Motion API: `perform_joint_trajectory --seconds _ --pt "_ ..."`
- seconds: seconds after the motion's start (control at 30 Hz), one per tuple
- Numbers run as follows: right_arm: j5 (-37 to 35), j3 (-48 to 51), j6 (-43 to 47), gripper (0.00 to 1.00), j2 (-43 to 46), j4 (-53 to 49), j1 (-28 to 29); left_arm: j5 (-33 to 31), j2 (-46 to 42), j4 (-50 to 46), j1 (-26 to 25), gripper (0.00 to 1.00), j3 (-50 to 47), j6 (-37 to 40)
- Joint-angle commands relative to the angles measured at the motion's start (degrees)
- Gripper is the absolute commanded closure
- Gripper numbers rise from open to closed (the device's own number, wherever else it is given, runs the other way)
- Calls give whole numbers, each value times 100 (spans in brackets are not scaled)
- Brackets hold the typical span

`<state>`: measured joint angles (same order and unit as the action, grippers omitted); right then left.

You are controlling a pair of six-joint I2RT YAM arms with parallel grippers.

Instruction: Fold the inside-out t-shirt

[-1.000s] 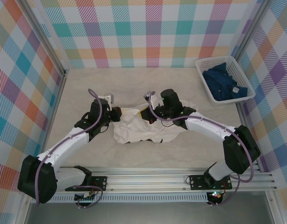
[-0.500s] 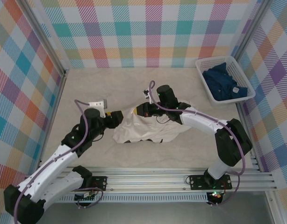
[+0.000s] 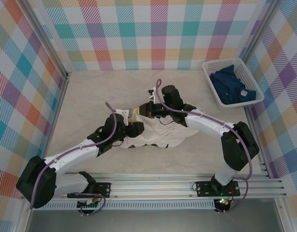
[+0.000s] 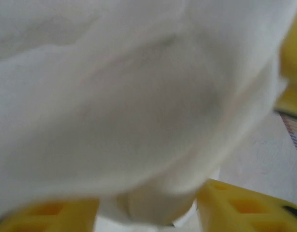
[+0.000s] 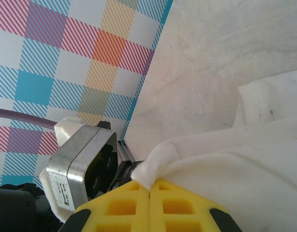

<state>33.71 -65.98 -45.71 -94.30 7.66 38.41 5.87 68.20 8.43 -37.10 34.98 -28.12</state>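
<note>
Pale table [image 3: 81,96] inside plaid walls [image 3: 158,38] carries the inside-out t-shirt [image 3: 160,136], crumpled at its middle. One cloth edge is pinched in the closed right gripper [image 5: 149,186]. The left gripper [image 3: 137,129] is closing, with cloth bulging between its fingers [image 4: 245,208].

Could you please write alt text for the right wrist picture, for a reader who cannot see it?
The right gripper, yellow jaws shut, pinches a fold of the plain white cotton t-shirt low in the frame. Behind lie the pale beige table and a colourful checked wall, with a grey metal box at left.
</note>
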Motion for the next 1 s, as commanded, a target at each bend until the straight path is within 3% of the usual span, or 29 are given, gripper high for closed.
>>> perform_joint_trajectory --seconds 0.0,0.13,0.2,0.27,0.4,0.6,0.87,0.93,0.97 --pt "149 -7 -136 100 24 206 -29 -204 259 713 -34 58 252 61" --pt "-76 105 123 100 210 -55 -118 98 343 940 49 93 245 211" --pt "-404 177 767 93 469 -466 -222 291 213 959 139 100 102 374" --pt "-1059 358 1832 74 857 -939 -255 586 16 968 266 100 -70 554" --pt "-1730 916 3595 57 1341 -1137 -248 970 -319 898 434 100 -248 830" --pt "-1831 1145 4557 38 1112 -902 -149 1183 -553 780 520 100 -325 1026" --pt "-1557 625 4790 36 166 -565 94 1243 -558 660 533 100 -281 1083" --pt "-1469 430 4793 39 -107 -520 113 1237 -579 654 532 100 -290 1082" --pt "-1456 341 4745 46 -215 -480 109 1220 -583 647 537 100 -299 1089"
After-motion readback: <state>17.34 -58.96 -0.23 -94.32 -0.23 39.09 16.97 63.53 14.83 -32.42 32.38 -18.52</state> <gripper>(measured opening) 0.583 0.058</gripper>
